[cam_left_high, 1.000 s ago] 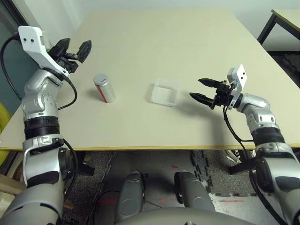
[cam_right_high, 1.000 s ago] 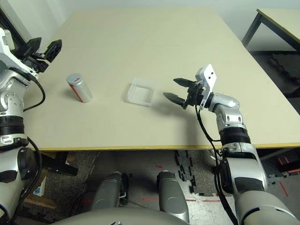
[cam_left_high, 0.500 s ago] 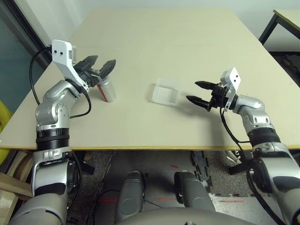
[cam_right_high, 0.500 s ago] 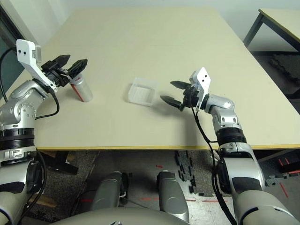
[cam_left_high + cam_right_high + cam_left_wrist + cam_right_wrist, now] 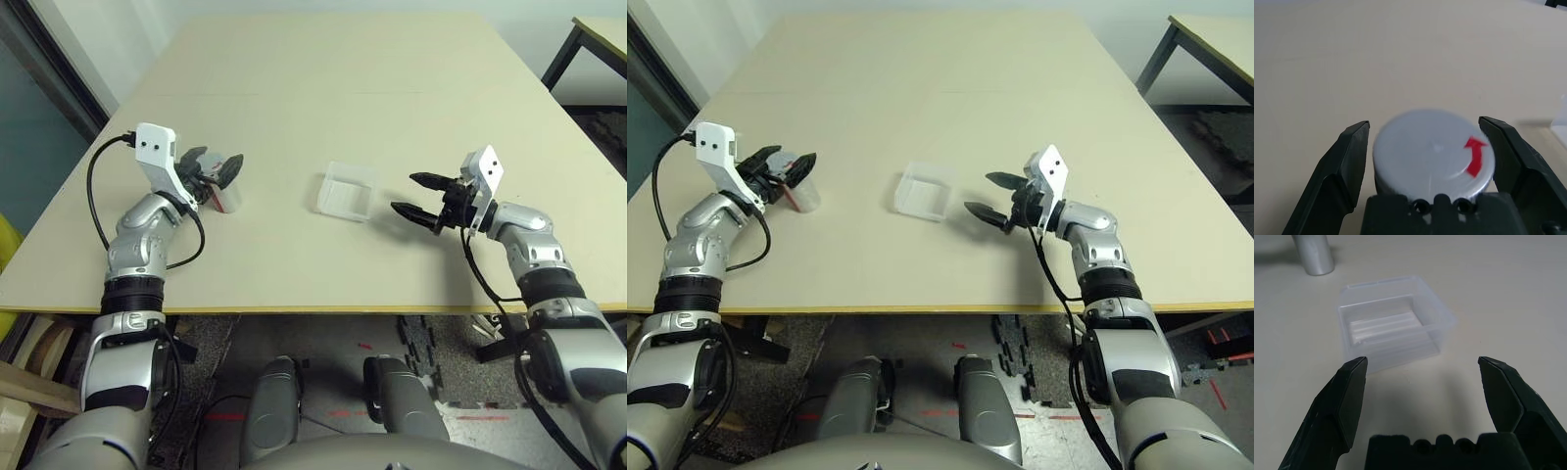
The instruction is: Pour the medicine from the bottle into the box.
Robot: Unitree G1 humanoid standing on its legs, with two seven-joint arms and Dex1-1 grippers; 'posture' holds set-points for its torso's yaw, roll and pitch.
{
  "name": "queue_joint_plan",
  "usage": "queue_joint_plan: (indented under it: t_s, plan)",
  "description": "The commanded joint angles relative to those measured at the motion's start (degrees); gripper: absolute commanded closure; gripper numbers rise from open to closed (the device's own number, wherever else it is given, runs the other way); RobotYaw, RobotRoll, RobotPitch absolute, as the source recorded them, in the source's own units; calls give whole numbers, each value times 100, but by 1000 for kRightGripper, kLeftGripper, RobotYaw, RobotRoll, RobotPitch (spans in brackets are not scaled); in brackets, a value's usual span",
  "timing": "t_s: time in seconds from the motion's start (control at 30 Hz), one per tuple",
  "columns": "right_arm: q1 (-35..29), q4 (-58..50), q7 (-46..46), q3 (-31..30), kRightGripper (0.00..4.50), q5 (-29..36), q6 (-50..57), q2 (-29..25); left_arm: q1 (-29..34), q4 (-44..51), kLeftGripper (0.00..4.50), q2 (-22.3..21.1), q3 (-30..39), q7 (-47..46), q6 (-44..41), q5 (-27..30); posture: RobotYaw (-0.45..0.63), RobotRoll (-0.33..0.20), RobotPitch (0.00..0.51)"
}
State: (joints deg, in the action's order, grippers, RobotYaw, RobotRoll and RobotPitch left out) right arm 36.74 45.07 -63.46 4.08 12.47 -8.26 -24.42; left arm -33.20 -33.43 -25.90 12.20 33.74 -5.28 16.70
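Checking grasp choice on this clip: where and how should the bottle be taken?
Probably across the round body just below the grey cap, from the robot's left. The bottle stands upright, and the open left gripper already brackets it, one finger each side, not yet closed.

One bottle (image 5: 224, 193) and one box (image 5: 345, 192) were counted on one table (image 5: 343, 88), the bottle well left of the box. Two grippers were seen, the left gripper (image 5: 217, 168) and the right gripper (image 5: 415, 197).

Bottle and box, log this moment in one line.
left gripper: open astride bottle | right gripper: open facing box | bottle: capped
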Motion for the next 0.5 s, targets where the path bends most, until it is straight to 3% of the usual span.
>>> queue_joint_plan:
  t_s: [0.03,0.5]
  plan:
    - [32,95,21,-28,0,-49,-65,-27,-59,-380,24,50,-81,-9,370,-199,-63,0,109]
    - [42,153,97,-20,0,-78,-102,-15,-437,-1537,24,231,-215,64,1339,-503,-74,0,98]
